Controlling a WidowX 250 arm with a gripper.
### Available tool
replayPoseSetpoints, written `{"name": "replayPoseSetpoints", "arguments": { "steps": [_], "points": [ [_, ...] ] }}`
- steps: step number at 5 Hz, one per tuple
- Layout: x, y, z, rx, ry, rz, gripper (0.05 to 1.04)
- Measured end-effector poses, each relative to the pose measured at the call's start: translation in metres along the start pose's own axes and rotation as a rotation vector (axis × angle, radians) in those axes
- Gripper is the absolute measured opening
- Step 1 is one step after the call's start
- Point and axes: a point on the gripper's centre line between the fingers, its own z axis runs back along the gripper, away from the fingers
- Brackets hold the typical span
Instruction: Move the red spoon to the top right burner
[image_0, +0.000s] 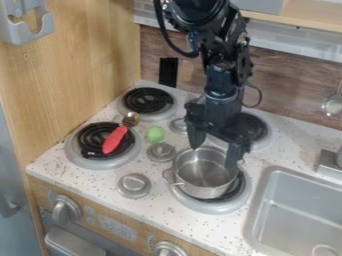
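Currently see a black robot arm (230, 60) coming in from the top of the view, with a matching black two-finger gripper (214, 156) hanging down over the right half of the stove area, above and partly in front of a small shiny metal pot (200, 190). Can make out a wide gap between the fingertips, with nothing gripped; cannot tell about any contact with the pot's rim. Find the spoon with the red handle and metallic bowl (115, 140) on the black-coiled front left burner (87, 161), near the left edge of the speckled white worktop (103, 179). Note the red handle lying aslant across the coil, with the bowl towards the back, at the burner's rear rim. See the pot upright on the front right burner (224, 207), near the worktop's front edge. Notice the back left burner (148, 101) towards the rear left corner, and the back right burner (262, 142) partly hidden behind the gripper. Find a small light-green round object (155, 133) between the left and right burners, just behind a round silver knob (161, 151). Spot another round silver knob (133, 185) nearer the front edge and a third silver knob (178, 126) farther back, beside the gripper. See a grey sink (300, 200) set into the worktop to the right of the pot.
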Motion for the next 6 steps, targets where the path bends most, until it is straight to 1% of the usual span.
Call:
{"name": "replayPoseSetpoints", "arguments": {
  "steps": [1,2,3,4,5,6],
  "points": [
    [-0.007,-0.002,-0.010,-0.006,0.037,0.002,0.999],
    [-0.012,0.021,-0.011,-0.009,0.050,0.102,0.999],
    [-0.011,0.051,-0.009,-0.018,0.040,0.203,0.999],
    [-0.008,0.089,-0.011,0.009,0.049,0.308,0.999],
    [-0.015,0.135,-0.013,0.049,0.069,0.435,0.999],
    [-0.023,0.165,-0.024,0.067,0.107,0.514,0.999]
  ]
}}
